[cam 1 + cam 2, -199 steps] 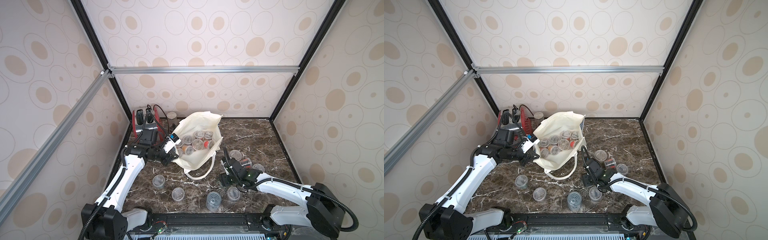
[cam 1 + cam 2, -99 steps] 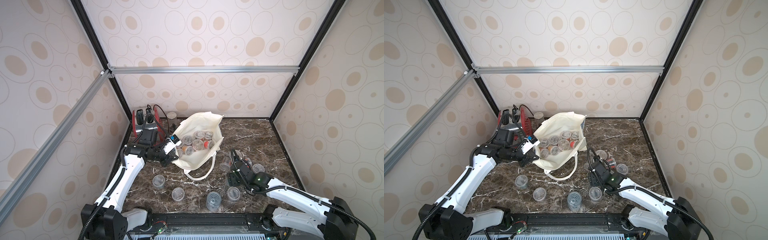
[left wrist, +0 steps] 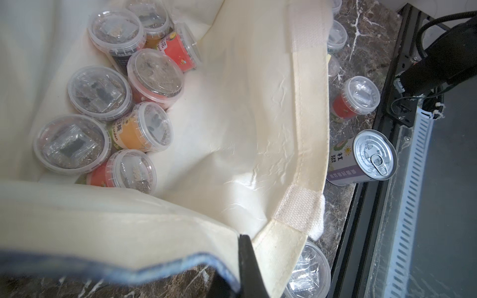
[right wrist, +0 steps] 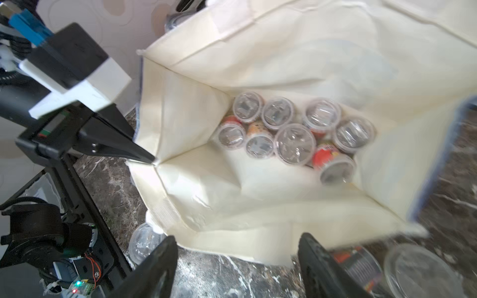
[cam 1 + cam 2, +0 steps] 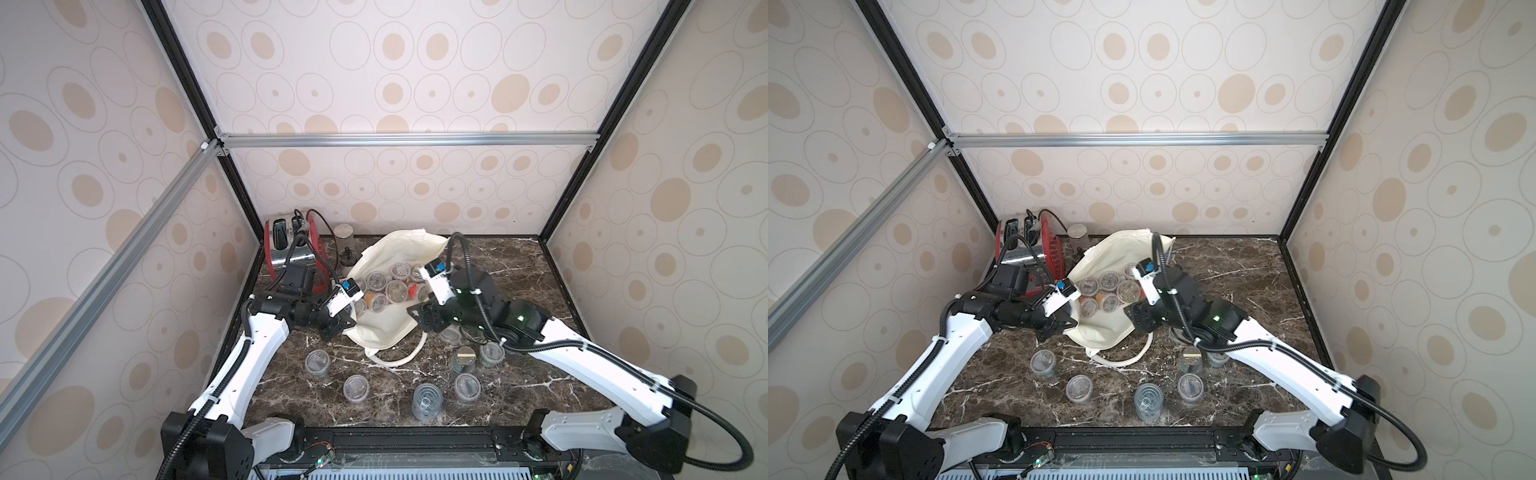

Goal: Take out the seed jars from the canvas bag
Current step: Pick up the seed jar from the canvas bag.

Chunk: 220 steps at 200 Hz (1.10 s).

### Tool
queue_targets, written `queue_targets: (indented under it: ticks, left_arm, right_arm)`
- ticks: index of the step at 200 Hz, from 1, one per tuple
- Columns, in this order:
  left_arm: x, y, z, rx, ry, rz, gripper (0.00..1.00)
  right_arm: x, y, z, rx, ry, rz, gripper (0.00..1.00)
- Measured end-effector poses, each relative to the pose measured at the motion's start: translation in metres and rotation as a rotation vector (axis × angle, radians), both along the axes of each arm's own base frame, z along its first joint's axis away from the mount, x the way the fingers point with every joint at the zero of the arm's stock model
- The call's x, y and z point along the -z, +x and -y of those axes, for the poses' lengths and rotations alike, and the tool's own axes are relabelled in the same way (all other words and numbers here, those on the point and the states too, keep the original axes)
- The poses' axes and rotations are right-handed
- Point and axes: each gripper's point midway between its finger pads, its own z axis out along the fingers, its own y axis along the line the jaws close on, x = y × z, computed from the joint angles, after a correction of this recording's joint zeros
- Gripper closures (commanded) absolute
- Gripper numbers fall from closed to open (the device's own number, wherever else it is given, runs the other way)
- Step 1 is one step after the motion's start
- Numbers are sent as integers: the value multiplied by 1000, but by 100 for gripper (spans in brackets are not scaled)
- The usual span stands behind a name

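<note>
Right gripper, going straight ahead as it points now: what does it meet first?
Most likely the near lower rim of the cream canvas bag, lying just ahead of the open right gripper; the clear lidded seed jars sit deeper inside. Depth is hard to judge.

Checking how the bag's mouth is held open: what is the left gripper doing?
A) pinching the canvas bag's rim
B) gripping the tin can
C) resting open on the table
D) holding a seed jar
A: in the right wrist view the left gripper is shut on the rim fabric of the canvas bag, its tips pinching a corner fold.
</note>
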Motion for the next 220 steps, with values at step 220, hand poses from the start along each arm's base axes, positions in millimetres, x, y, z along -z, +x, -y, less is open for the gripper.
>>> queue_targets:
  ticks: [220]
  left_arm:
    - [23,-29,9,136,-3,-35,100]
  right_arm:
    - [190,133,-23,341,-240,-207,7]
